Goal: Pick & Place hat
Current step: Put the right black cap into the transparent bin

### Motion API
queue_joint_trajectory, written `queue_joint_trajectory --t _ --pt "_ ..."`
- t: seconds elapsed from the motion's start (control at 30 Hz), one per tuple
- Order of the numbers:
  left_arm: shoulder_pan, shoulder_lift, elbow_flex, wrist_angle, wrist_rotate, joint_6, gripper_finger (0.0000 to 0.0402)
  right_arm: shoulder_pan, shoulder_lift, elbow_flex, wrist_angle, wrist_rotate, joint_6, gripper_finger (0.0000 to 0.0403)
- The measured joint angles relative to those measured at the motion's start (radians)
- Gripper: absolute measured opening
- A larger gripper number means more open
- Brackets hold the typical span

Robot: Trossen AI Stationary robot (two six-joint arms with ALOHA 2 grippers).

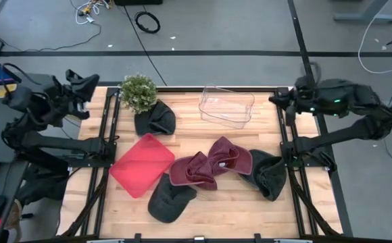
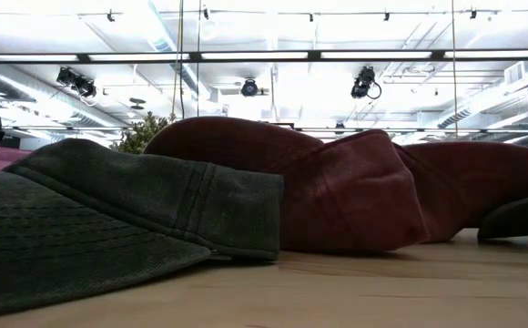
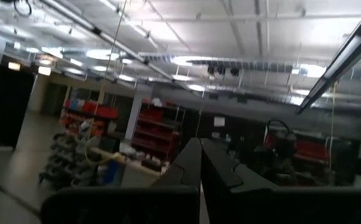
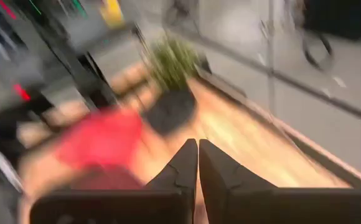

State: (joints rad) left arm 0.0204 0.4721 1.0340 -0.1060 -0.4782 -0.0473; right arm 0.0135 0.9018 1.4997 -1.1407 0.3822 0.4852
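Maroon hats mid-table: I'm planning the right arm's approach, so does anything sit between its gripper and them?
Nothing visible blocks it. The right gripper is shut at the table's far right edge. The maroon hats lie in the open; the clear bin sits off that line, and a dark hat touches them on the right.

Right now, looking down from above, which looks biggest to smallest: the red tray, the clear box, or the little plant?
1. red tray, the largest.
2. clear box.
3. little plant, the smallest, though not far behind the box.
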Motion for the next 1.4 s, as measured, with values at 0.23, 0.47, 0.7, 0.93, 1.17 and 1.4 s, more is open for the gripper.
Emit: queue_joint_trajectory --t 0.23,0.47,0.7,0.93,1.17,1.4 --pt "0.0 0.0 0.0 -0.058 0.0 -0.021 0.0003 0.0 0.046 0.021 -0.087 -0.11 -0.003 0.0021" --pt "0.0 -0.001 0.0 -0.089 0.086 -0.041 0.0003 0.0 0.097 0.021 -0.179 -0.249 0.064 0.0053" --pt "0.0 -0.001 0.0 -0.193 0.094 -0.073 0.0003 0.0 0.176 -0.016 -0.429 -0.333 0.096 0.0178" --pt "0.0 0.0 0.0 -0.235 0.108 -0.08 0.0003 -0.017 0.197 -0.218 -0.43 -0.453 0.112 0.0298" --pt "0.0 0.0 0.0 -0.282 0.116 -0.099 0.0003 -0.021 0.187 -0.498 -0.383 -0.497 0.092 0.0324" --pt "0.0 0.0 0.0 -0.294 0.116 -0.099 0.0003 -0.021 0.188 -0.696 -0.198 -0.575 0.065 0.0309"
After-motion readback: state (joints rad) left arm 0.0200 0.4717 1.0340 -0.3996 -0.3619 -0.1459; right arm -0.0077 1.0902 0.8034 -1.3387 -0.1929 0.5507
